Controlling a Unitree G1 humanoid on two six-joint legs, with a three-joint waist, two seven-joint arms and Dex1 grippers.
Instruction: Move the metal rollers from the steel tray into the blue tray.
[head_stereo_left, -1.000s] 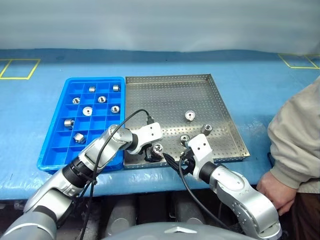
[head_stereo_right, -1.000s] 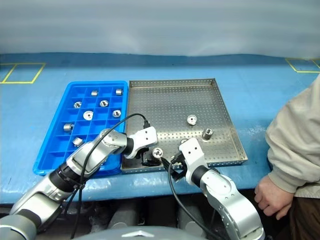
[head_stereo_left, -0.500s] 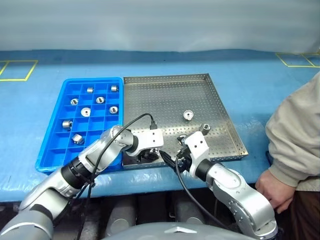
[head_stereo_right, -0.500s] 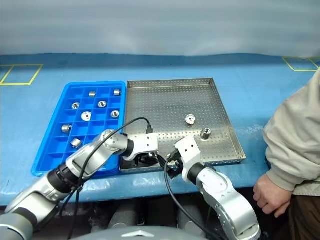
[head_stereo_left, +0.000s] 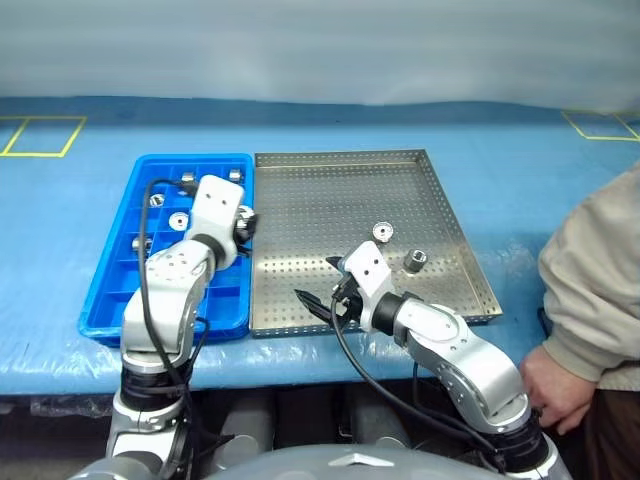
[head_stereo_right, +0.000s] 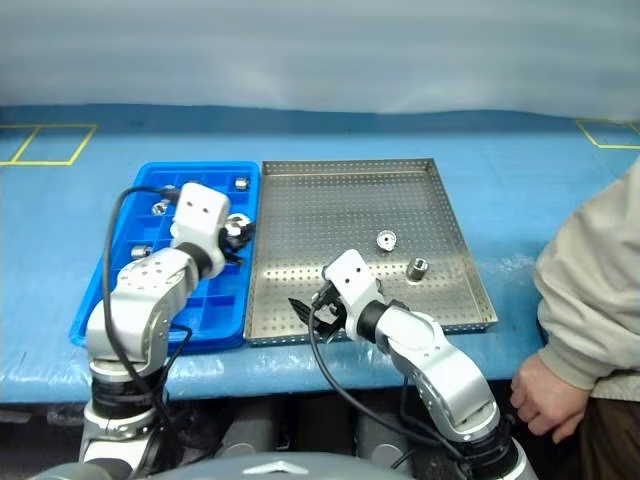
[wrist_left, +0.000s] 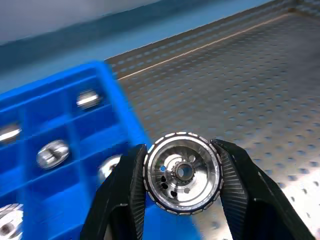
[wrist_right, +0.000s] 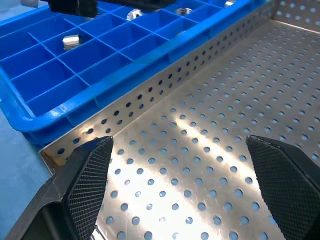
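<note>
The left hand, open a second ago, now clamps a shiny ring-shaped metal roller over the blue compartmented plastic tray, ready to drop. The right hand gapes empty above the perforated steel tray.

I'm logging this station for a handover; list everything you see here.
table cover: one, blue, under both trays
tape marks: yellow, far corners
steel tray: one, silver, centre
blue tray: one, to the robot's left of the steel tray, touching it
loose rollers: three, silver, in the steel tray, one hidden by the right hand
sorted rollers: several, in blue tray compartments, some hidden by the arm
held roller: one
person's hand: beige sleeve, right edge
left gripper: shut on the held roller
right gripper: open, over the steel tray
</note>
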